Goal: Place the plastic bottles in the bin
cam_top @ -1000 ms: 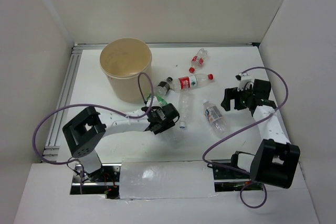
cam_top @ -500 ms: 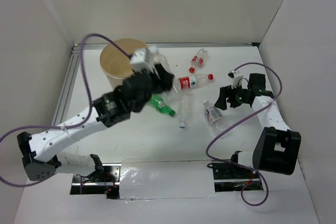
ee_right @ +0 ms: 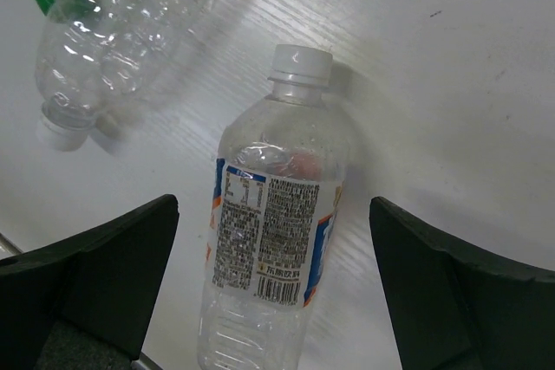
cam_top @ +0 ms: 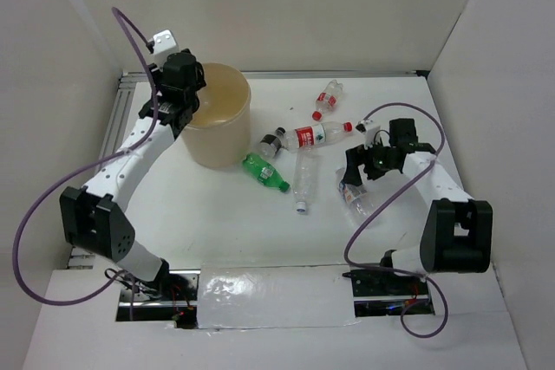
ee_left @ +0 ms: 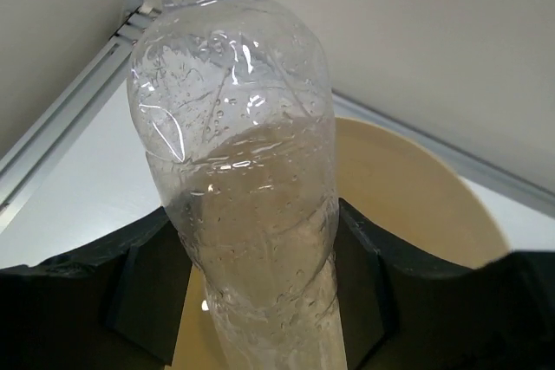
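On the left, the left gripper (cam_top: 173, 97) is clamped round a clear white-capped bottle (ee_left: 243, 171), holding it at the left rim of the bin (cam_top: 212, 145), likely poised for the drop. Mid-table, the green bottle (cam_top: 264, 172) and others lie loose beside the bin. On the right, the right gripper (cam_top: 360, 169) hangs jaws wide astride a white-capped labelled bottle (ee_right: 273, 249) lying on the table (cam_top: 199, 214), seemingly lining up a grab.

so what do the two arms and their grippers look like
The left arm and right arm have white links with blocky black joint housings. A purple cable loops along each. The gripper fingers are broad, matte black wedges.
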`<state>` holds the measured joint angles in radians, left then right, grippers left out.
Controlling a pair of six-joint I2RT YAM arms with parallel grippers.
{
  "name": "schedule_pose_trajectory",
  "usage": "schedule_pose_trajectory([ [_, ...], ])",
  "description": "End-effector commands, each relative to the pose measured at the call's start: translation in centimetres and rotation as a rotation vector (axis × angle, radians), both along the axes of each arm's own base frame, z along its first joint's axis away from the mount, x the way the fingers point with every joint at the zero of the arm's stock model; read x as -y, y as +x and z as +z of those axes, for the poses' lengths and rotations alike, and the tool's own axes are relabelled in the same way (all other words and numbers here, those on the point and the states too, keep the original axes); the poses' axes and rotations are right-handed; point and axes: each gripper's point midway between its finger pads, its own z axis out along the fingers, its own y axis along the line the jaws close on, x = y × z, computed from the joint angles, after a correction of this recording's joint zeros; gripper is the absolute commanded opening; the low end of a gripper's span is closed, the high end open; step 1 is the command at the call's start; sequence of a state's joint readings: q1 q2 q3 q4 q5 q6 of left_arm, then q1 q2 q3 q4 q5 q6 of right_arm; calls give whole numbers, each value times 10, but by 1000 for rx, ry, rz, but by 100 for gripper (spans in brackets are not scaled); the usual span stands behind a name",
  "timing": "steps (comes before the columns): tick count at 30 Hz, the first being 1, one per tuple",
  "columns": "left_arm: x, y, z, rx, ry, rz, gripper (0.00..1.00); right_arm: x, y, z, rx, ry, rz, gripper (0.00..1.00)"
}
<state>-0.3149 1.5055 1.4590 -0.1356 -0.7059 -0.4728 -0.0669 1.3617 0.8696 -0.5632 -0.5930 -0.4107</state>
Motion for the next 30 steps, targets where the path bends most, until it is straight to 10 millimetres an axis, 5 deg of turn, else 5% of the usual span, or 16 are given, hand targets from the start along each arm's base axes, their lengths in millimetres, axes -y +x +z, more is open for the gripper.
schedule_pose_trajectory([
  [1, -1, 14, 5, -6, 30, -7, 69, 5, 5, -6, -28, -121, -8, 98],
  [3, -1, 11, 3, -25, 57, -1, 98, 4, 7, -15, -59, -171, 3, 98],
  [7, 24, -8, 27, 4, 123, -87, 100, 9, 1, -40, -145, -244, -6, 98],
  [9, 63, -30, 48, 31, 193, -207, 100, 10, 0, -55, -190, -271, -7, 94],
  [12, 126, -75, 51, 45, 201, -378, 100, 4, -1, -66, -235, -289, 9, 75],
  [14, 167, -111, 10, -54, 203, -484, 100, 3, -3, -64, -248, -279, 15, 55],
  [17, 189, -149, -50, -199, 5, -479, 100, 3, 3, -49, -207, -256, 34, 35],
  [19, 197, -173, -92, -311, -138, -443, 100, -3, 20, -10, -102, -206, 74, 20],
  [21, 190, -189, -137, -414, -186, -396, 100, -13, 37, 31, 11, -141, 127, 19],
  [22, 197, -192, -149, -438, -265, -397, 100, -19, 57, 74, 148, -131, 163, 19],
  [23, 193, -199, -171, -477, -267, -385, 100, -24, 67, 96, 213, -112, 189, 19],
  [27, 185, -197, -206, -516, -348, -342, 100, -79, 109, 213, 578, 14, 349, 17],
  [30, 187, -202, -222, -540, -386, -352, 100, -132, 118, 268, 729, 161, 491, 16],
])
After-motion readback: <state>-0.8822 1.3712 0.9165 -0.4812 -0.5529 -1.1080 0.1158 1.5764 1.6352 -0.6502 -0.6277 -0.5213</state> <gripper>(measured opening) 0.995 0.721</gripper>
